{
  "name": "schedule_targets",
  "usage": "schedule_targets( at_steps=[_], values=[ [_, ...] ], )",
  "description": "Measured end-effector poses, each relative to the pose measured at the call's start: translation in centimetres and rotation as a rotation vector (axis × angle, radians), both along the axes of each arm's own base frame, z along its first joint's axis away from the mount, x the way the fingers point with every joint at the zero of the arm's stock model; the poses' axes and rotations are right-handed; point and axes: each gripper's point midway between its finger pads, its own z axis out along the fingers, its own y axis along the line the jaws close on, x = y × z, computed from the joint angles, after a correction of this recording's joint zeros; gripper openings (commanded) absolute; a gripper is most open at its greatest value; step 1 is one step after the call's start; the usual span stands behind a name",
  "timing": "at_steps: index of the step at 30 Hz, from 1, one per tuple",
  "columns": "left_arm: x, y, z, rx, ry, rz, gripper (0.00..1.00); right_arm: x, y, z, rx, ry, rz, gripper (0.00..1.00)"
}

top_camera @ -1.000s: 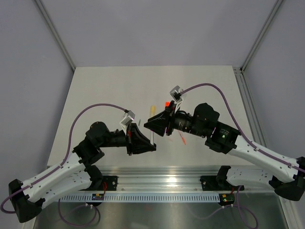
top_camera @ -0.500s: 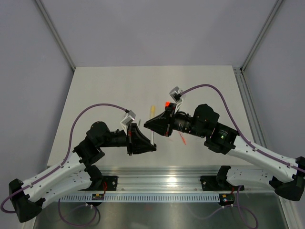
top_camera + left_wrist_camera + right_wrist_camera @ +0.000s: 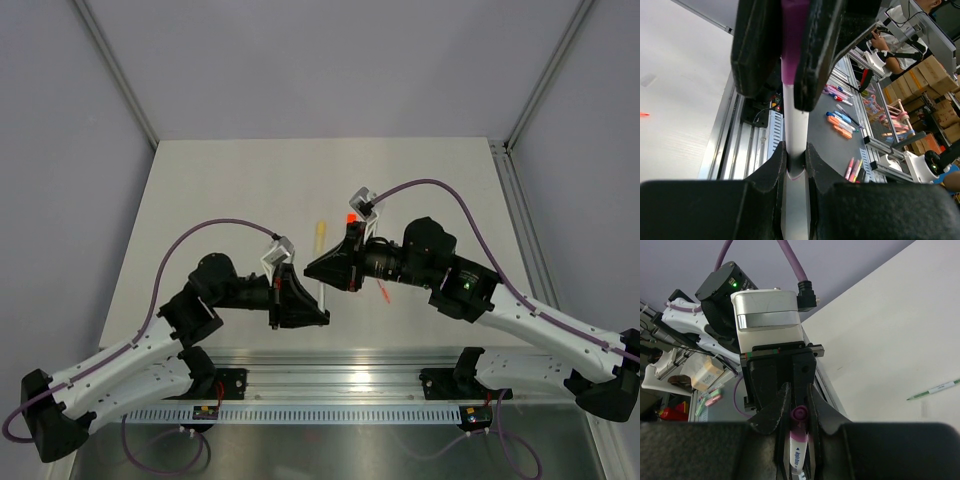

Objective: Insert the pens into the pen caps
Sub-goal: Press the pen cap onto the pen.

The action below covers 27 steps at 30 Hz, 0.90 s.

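Note:
A white pen (image 3: 321, 294) with a purple end hangs above the table between both arms. My left gripper (image 3: 320, 308) (image 3: 795, 143) is shut on its white barrel (image 3: 796, 115). My right gripper (image 3: 312, 270) (image 3: 798, 385) is closed around the purple end (image 3: 799, 414) (image 3: 795, 40). A pale yellow highlighter (image 3: 319, 236) lies on the table behind the grippers. A bright orange cap (image 3: 351, 217) sits beside the right wrist. An orange-red pen (image 3: 382, 291) (image 3: 644, 114) lies under the right forearm. A thin greyish-green pen (image 3: 935, 389) rests on the table farther off.
The aluminium rail (image 3: 330, 365) runs along the table's near edge, just in front of the left gripper. The left arm's camera housing (image 3: 769, 315) faces the right wrist at close range. Purple cables (image 3: 430, 183) loop over both arms.
My right gripper has closed on the pen's purple end and dropped slightly lower and left. The left arm's elbow shifted right; its grip on the pen is unchanged.

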Motion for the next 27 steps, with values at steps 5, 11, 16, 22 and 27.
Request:
schedule_targets(
  at_steps=[5,11,16,22,27],
  values=[
    [-0.9,0.1,0.2,-0.007,0.009,-0.047,0.0,-0.9,0.0,0.1,-0.007,-0.019,0.057,0.0],
    [-1.9,0.2,1.5,-0.05,0.009,-0.105,0.0,-2.3,0.0,1.6,0.049,-0.065,0.132,0.0],
    [-2.3,0.4,2.0,-0.052,0.007,-0.12,0.0,-2.7,0.1,2.0,0.086,-0.065,0.162,0.0],
    [-2.5,0.6,1.4,-0.001,0.024,-0.125,0.0,-2.9,0.2,1.3,0.118,-0.034,0.167,0.0],
    [-2.6,1.1,1.6,0.072,0.008,-0.112,0.0,-3.0,-0.2,1.2,0.137,-0.015,0.135,0.0]
  ],
)
